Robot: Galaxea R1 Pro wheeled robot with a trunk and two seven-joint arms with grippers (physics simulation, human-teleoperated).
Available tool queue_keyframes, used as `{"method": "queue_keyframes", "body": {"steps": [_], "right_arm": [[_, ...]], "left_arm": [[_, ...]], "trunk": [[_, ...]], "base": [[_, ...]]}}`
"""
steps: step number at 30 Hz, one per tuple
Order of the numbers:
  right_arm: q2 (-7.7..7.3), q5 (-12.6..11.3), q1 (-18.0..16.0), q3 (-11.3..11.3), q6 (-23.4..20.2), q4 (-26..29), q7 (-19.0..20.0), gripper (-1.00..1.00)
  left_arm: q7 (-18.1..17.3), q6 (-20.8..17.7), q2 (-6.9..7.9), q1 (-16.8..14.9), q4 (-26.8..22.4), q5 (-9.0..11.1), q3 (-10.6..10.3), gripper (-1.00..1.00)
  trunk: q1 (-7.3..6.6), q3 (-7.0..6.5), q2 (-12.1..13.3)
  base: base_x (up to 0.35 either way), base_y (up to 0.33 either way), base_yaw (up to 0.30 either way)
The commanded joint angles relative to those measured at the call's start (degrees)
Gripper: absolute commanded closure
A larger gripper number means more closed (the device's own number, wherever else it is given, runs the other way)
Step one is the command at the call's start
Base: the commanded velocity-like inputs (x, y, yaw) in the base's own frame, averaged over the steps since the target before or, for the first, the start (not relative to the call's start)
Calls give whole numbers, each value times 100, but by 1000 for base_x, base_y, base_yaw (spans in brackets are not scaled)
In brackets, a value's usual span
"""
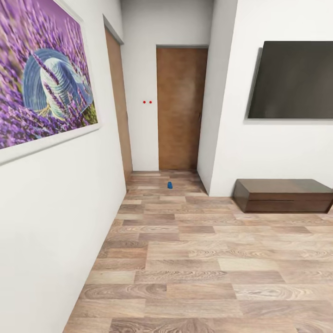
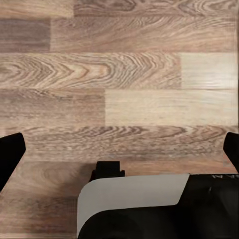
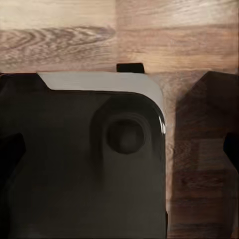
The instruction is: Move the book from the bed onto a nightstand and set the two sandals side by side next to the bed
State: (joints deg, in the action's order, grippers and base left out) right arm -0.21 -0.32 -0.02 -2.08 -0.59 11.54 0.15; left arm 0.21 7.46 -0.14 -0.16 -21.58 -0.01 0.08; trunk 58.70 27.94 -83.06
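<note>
I am in a corridor with a wood-plank floor (image 1: 208,259); the book, the bed and the nightstand are out of view. A small bright blue thing (image 1: 169,185) lies on the floor far ahead, in front of a brown door; it is too small to tell whether it is a sandal. In the left wrist view my left gripper (image 2: 119,149) hangs open over bare planks, its dark fingertips (image 2: 10,154) wide apart. My right gripper (image 3: 119,149) is open too, above my own grey and black body (image 3: 99,149), with nothing between the fingers.
A white wall with a lavender picture (image 1: 41,74) runs close along the left. Brown doors stand ahead (image 1: 181,108) and on the left (image 1: 119,106). On the right, a low dark brown cabinet (image 1: 282,195) sits under a wall screen (image 1: 291,81). Open floor stretches ahead.
</note>
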Motion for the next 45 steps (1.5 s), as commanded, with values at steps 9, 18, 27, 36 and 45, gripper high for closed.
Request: {"method": "queue_keyframes", "body": {"steps": [9,18,27,36,45], "right_arm": [[-65,-15,-54,-29,-55,985,-3,-100],[-277,-23,-60,-266,20,1102,-8,-100],[-261,-19,-60,-490,47,1087,-6,-100],[-260,-12,-60,-495,57,1087,2,-100],[-260,-12,-60,-495,58,1087,2,-100]], "left_arm": [[6,16,-75,-23,-1376,1,1,-100],[-2,39,-80,-291,-1702,14,1,-100],[-4,62,-74,-309,-1349,26,3,-100],[-4,63,-68,-309,-1324,45,5,-100],[-6,63,-74,-309,-1318,45,10,-100]], "trunk": [[3,6,-2],[3,6,-2],[3,6,-2],[3,6,-2],[3,6,-2]], "base": [[313,0,0],[313,0,0],[315,0,0],[316,0,0],[318,0,0]]}}
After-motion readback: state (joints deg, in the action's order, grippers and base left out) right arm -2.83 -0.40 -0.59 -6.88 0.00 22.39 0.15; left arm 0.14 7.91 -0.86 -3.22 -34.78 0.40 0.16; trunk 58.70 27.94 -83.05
